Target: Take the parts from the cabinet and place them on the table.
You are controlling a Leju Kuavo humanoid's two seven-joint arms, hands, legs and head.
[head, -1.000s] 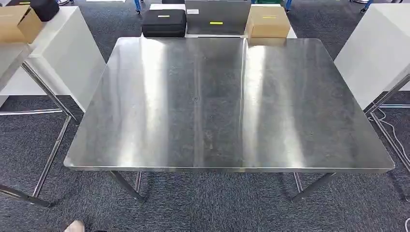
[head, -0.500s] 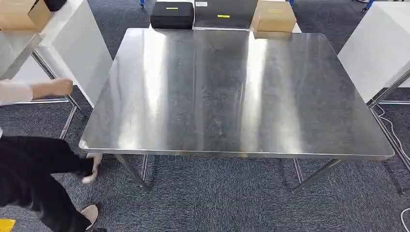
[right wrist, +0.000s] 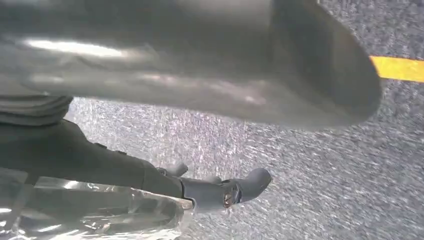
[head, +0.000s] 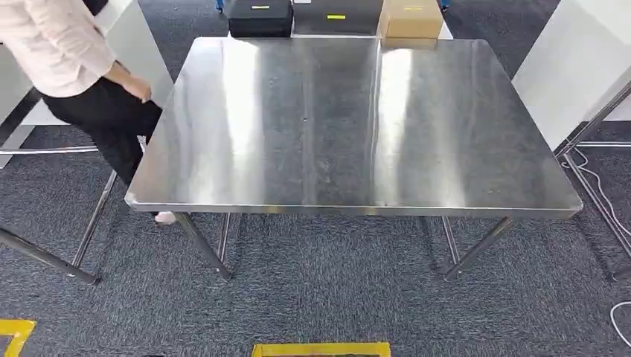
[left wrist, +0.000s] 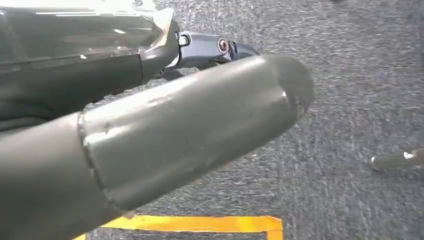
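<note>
At the counter: we count one steel top, and we judge no part delivered onto it yet.
Parts: we cannot locate any with certainty. A clear crinkled film lies against the dark fingers in both wrist views; it may be bagged parts.
Left hand: hangs above the carpet. We cannot tell whether it grasps anything.
Right hand: hangs likewise, and its state is equally unreadable.
Remaining: we judge that placement, and possibly retrieval, are outstanding.
Beyond the counter: one black case and one cardboard box.
Bystander: one person beside the counter's left corner.
</note>
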